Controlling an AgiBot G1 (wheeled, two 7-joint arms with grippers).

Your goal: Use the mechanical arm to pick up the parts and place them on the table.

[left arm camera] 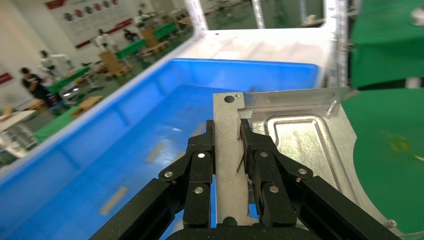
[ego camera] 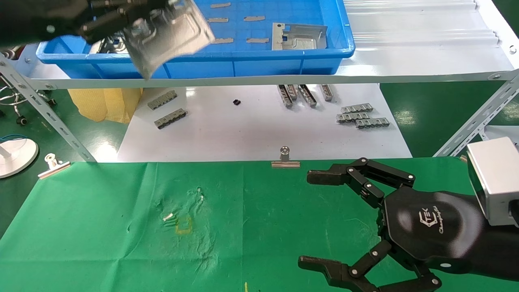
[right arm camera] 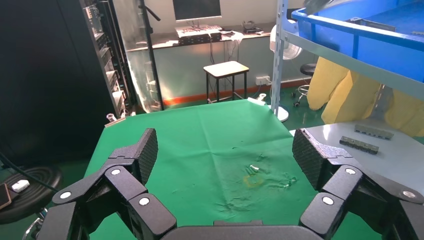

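Observation:
My left gripper (ego camera: pixel 140 26) is shut on a silver-grey stamped metal part (ego camera: pixel 174 40) and holds it tilted in the air over the front wall of the blue bin (ego camera: pixel 194 61). In the left wrist view the black fingers (left arm camera: pixel 200 160) pinch the part's flat flange (left arm camera: pixel 227 150), and its embossed plate (left arm camera: pixel 300 145) sticks out to one side. A second part (ego camera: pixel 298 36) lies in the bin at its right end. The green-cloth table (ego camera: pixel 101 243) with its small yellow mark (ego camera: pixel 183 225) lies below. My right gripper (ego camera: pixel 324 219) is open and empty over the table's right side.
The bin stands on a silvery shelf (ego camera: pixel 421 44) with angled metal legs (ego camera: pixel 44 109). Flat grey slips (ego camera: pixel 255 18) lie in the bin. Small grey toothed strips (ego camera: pixel 361 117) lie on the white board (ego camera: pixel 259 134). Binder clips (ego camera: pixel 285 159) edge the cloth. A yellow bag (ego camera: pixel 105 103) hangs behind.

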